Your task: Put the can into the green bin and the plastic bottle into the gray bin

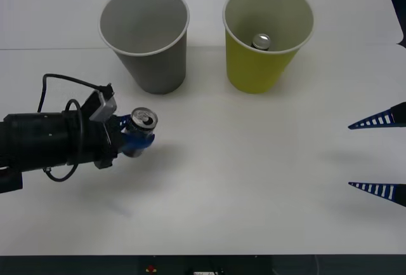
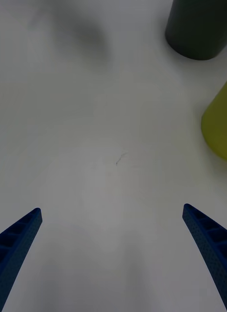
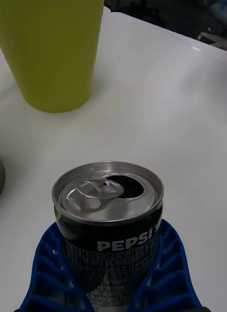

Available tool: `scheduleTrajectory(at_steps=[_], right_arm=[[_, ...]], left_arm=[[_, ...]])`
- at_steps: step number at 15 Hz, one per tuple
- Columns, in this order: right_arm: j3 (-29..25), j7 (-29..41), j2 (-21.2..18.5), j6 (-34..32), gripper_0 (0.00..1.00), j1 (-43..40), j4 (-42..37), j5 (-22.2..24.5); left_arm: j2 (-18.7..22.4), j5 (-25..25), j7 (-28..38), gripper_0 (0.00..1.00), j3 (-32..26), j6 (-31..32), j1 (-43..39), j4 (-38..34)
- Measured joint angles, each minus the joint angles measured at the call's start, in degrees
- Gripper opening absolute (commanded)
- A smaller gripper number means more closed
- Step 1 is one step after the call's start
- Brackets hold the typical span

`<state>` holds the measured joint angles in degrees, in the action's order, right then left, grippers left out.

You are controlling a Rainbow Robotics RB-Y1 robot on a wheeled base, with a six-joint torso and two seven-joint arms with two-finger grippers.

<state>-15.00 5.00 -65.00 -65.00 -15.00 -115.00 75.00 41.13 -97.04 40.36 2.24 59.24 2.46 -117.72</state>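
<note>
The left gripper (image 1: 134,136) hugs the can (image 1: 142,126) low around its sides, at seven o'clock from the gray bin (image 1: 146,37). The can is open, probably light and easy to dent, so hold it gently. The right gripper (image 1: 379,155) waits wide open with nothing in it.

The gray bin (image 1: 145,37) stands left of the green bin (image 1: 268,35) — the can (image 1: 142,125) before the former.

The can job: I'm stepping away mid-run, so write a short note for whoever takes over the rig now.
Left tool: shut on the can, upright, over the table in front of the gray bin.
Right tool: open, holding nothing, parked at the table's right edge.
Green bin: already has another can inside.
Gray bin: looks empty.
Left: carry the held can to the green bin and release. No plastic bottle seen on the table.
</note>
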Motion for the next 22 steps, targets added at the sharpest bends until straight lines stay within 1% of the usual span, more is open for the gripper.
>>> scheduleTrajectory(at_steps=[2,3,6,8,10,12,13,15,18,20,22], right_arm=[[0.0,0.0,0.0,0.0,1.00,0.0,0.0,0.0],[0.0,0.0,0.0,0.0,1.00,0.0,0.0,0.0],[0.0,0.0,0.0,0.0,1.00,0.0,0.0,0.0],[0.0,0.0,0.0,0.0,1.00,0.0,0.0,0.0],[0.0,0.0,0.0,0.0,1.00,0.0,0.0,0.0],[0.0,0.0,0.0,0.0,1.00,0.0,0.0,0.0],[0.0,0.0,0.0,0.0,1.00,0.0,0.0,0.0],[0.0,0.0,0.0,0.0,1.00,0.0,0.0,0.0],[0.0,0.0,0.0,0.0,1.00,0.0,0.0,0.0],[0.0,0.0,0.0,0.0,1.00,0.0,0.0,0.0],[0.0,0.0,0.0,0.0,1.00,0.0,0.0,0.0]], left_arm=[[1.3,-3.2,9.6,0.00,0.0,0.4,0.4,-4.6],[1.3,-5.3,14.6,0.00,0.0,2.0,1.2,-6.9],[-0.8,-11.5,28.6,0.00,0.0,9.7,6.5,-11.9],[-3.1,-13.3,35.2,0.00,0.2,15.9,12.0,-12.6],[-4.1,-15.4,39.7,0.00,2.4,19.7,17.9,-12.6],[-4.2,-16.8,41.0,0.00,5.9,20.2,23.4,-11.0],[-4.4,-16.7,41.0,0.00,7.6,20.2,26.8,-8.6],[-5.6,-16.5,41.0,0.00,10.6,20.2,33.5,-3.1],[-8.7,-16.6,41.0,0.00,14.5,20.3,43.8,6.0],[-10.6,-17.2,41.0,0.00,17.5,20.3,50.7,12.3],[-12.0,-17.9,41.1,0.00,20.1,20.3,56.4,17.2]])
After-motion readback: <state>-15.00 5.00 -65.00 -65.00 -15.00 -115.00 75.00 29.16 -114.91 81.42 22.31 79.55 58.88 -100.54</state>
